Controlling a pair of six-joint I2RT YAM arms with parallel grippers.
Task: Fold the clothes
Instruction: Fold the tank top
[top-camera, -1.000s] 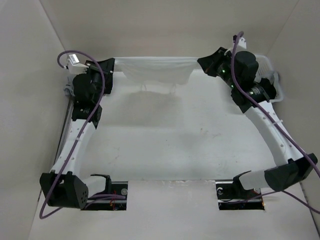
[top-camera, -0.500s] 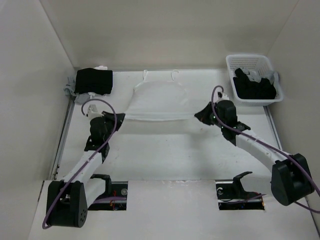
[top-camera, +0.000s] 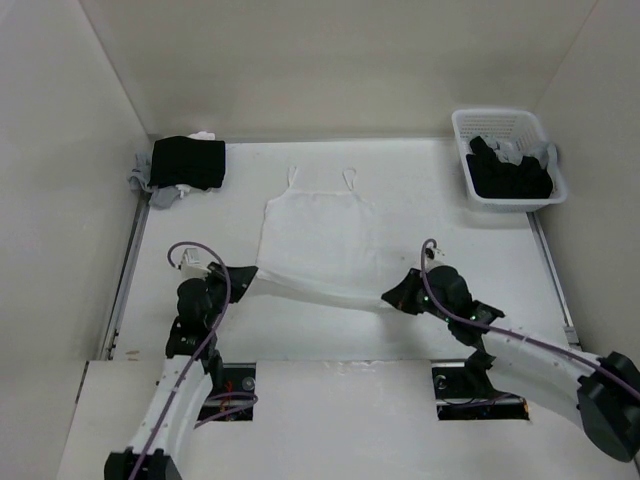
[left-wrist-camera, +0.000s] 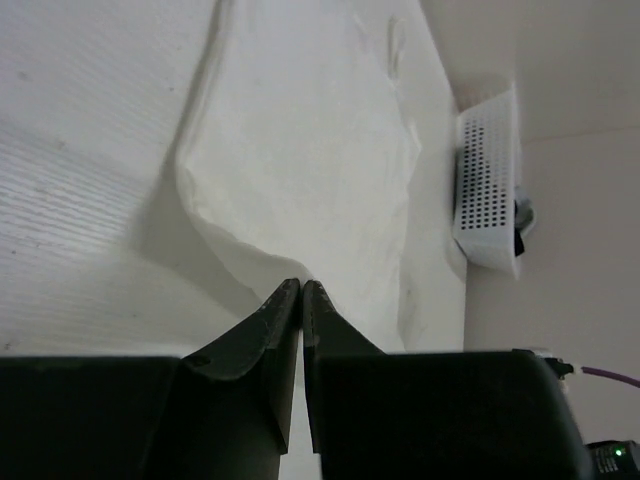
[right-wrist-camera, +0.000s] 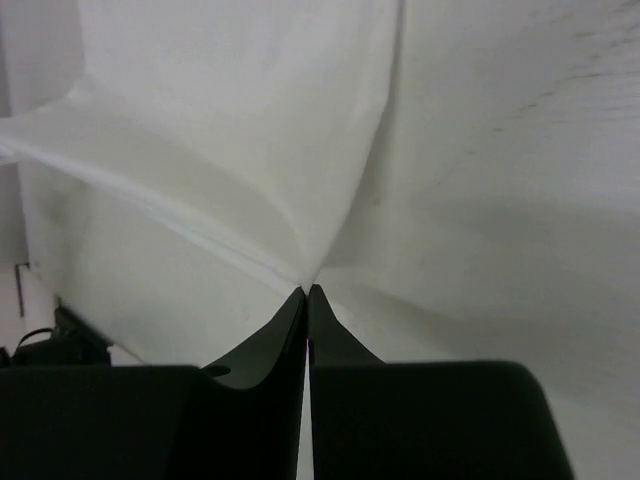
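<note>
Hem corners of the white garment (top-camera: 315, 235) are pinched in my two pincers: my left pincer (top-camera: 243, 281) is clamped on the near left corner and my right pincer (top-camera: 396, 297) on the near right one. In both wrist views my fingertips meet with only thin fabric between them. The hem stretches taut from one grip to the other, rising a little off the table (top-camera: 450, 235). The rest of the garment lies flat near the middle, its thin straps pointing toward the far wall. A white basket (top-camera: 462, 125) of dark garments (top-camera: 510, 175) stands at the far right, and a black folded stack (top-camera: 187, 162) at the far left, both well apart from it.
</note>
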